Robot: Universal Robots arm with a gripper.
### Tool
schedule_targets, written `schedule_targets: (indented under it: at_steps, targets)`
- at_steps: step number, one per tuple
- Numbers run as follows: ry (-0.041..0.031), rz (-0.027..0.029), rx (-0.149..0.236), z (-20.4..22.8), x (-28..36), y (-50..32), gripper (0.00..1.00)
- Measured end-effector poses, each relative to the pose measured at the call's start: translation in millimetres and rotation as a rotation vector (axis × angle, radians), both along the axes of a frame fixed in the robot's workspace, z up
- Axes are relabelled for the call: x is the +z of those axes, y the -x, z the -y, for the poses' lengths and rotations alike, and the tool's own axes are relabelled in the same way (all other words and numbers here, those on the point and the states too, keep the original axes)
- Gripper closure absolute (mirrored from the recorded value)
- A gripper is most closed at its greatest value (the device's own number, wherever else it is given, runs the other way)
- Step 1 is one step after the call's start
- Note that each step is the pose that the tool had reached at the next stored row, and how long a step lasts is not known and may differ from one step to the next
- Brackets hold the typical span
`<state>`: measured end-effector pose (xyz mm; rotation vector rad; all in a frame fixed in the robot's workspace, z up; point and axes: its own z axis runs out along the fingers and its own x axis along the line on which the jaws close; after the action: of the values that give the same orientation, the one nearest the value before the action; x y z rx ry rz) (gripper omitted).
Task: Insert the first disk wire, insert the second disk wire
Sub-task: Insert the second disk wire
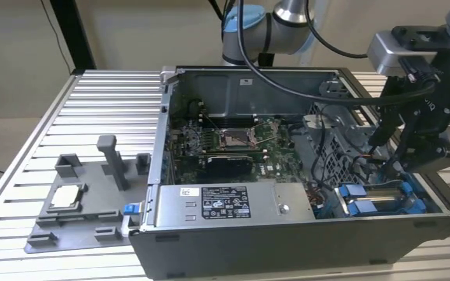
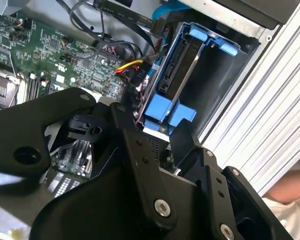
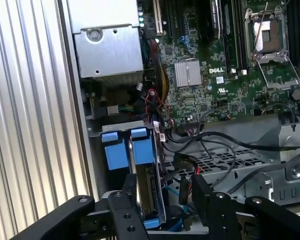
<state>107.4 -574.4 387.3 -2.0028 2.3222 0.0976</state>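
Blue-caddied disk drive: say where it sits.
The blue-caddied disk drive sits at the exterior view's right, in a corner of the open grey computer case, beside the silver power supply.

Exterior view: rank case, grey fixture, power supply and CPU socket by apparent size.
1. case
2. grey fixture
3. power supply, close to the fixture, so that pair is unsure
4. CPU socket

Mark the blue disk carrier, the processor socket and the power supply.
blue disk carrier [image 3: 121, 150]: first wrist view, on its blue latch tab.
processor socket [image 1: 235, 139]: exterior view, on the socket's middle.
power supply [image 1: 276, 196]: exterior view, on its bare metal top.
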Motion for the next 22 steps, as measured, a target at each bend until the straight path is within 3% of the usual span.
schedule_targets:
  at_steps: [8,15,22]
  targets:
    - [-0.0061,-0.0001,-0.027,-1.2,-4.7,-7.8,0.00]
    - [-0.0299,-0.0003,-0.049,-2.1,-12.1,-12.4,0.00]
    - [-0.0547,-0.0008,-0.057,-5.9,-19.4,-13.5,0.00]
